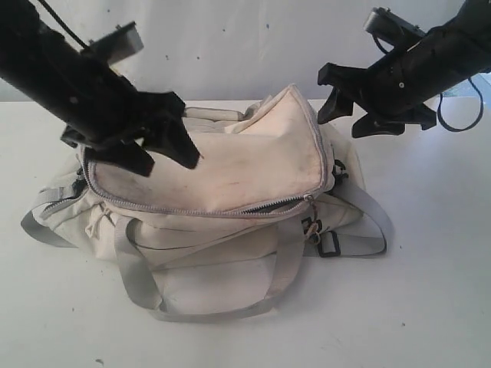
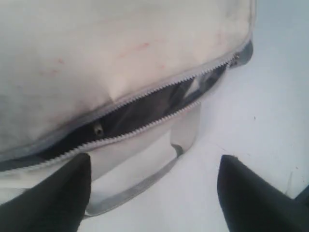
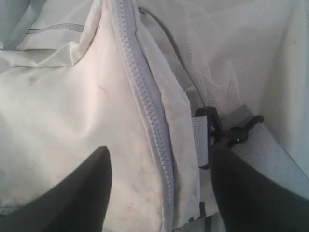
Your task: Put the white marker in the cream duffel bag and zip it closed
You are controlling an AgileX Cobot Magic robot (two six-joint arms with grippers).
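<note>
The cream duffel bag (image 1: 230, 169) lies on the white table, with its top flap bulging up. The grey zipper (image 1: 261, 205) along the front edge gapes partly open near the right end, showing dark lining (image 2: 140, 113). The white marker is not visible in any view. My left gripper (image 1: 170, 162) hovers open over the left part of the flap, with nothing between its fingers (image 2: 58, 193). Over the bag's right end, my right gripper (image 1: 340, 125) is also open and empty, its fingers (image 3: 72, 193) straddling a shut stretch of zipper (image 3: 145, 96).
Grey webbing handles (image 1: 146, 284) spread on the table (image 1: 430, 291) in front of the bag. A black buckle (image 1: 328, 244) and strap hang at the bag's right end, with the buckle (image 3: 217, 128) close beside my right finger. A black cable (image 1: 460, 115) loops behind the right arm.
</note>
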